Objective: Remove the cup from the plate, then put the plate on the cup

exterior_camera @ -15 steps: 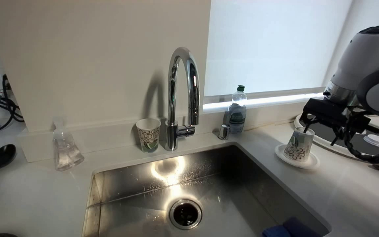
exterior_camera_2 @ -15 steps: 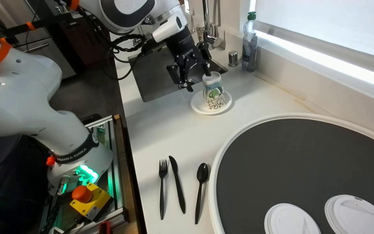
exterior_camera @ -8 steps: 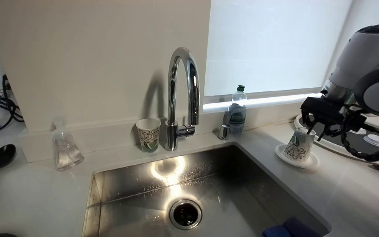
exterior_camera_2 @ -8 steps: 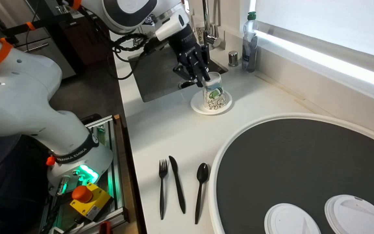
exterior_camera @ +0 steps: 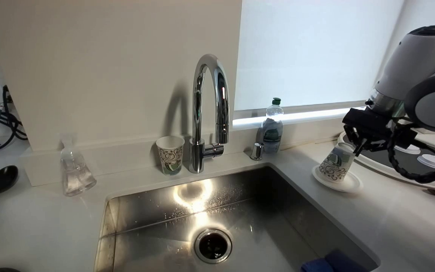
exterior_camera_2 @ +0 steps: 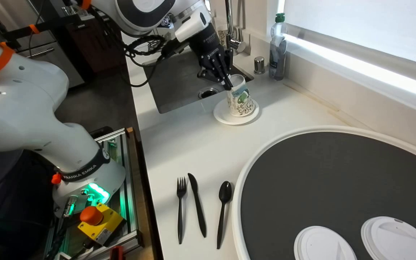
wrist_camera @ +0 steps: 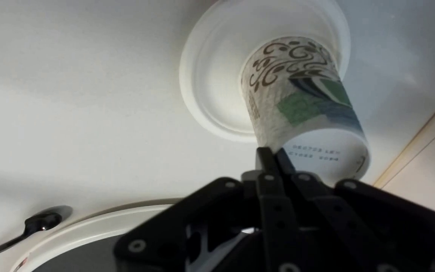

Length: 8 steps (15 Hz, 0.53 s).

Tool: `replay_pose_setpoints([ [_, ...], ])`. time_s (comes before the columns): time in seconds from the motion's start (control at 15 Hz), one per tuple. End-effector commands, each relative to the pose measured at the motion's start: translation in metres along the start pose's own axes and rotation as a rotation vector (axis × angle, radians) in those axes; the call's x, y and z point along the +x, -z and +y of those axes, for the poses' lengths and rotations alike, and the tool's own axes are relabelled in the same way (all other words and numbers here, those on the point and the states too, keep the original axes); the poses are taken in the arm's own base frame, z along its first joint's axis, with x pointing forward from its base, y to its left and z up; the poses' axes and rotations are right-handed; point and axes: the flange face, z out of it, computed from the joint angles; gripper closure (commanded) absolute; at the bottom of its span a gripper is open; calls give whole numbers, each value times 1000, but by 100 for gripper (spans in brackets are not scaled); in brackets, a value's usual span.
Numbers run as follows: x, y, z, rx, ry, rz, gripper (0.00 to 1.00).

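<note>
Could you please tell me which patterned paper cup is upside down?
The cup on the white plate, base up; the other cup, by the faucet, stands mouth up.

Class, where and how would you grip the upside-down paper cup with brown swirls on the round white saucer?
Probably grip the leaning cup by its upturned base rim, coming from above: that thin edge suits the jaws, while the wider mouth points down at the saucer.

Cup (exterior_camera_2: 242, 101): on the plate (exterior_camera_2: 223, 113)
Plate: on the tabletop (exterior_camera_2: 179, 144) — between sink (exterior_camera_2: 173, 85) and tray (exterior_camera_2: 320, 173)
Knife (exterior_camera_2: 197, 204): between fork (exterior_camera_2: 181, 189) and spoon (exterior_camera_2: 225, 195)
Bottle (exterior_camera_2: 277, 52): tabletop's wall-side edge
</note>
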Motion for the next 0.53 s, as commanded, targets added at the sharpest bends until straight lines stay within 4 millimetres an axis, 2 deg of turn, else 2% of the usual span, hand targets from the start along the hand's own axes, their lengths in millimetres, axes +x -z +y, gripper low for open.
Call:
replay_pose_setpoints([
  [0.0, -3, 11, -17, 46, 23, 23, 99],
  [0.2, -6, 28, -35, 88, 56, 37, 99],
  [0.47, -18, 39, -59, 126, 109, 36, 99],
])
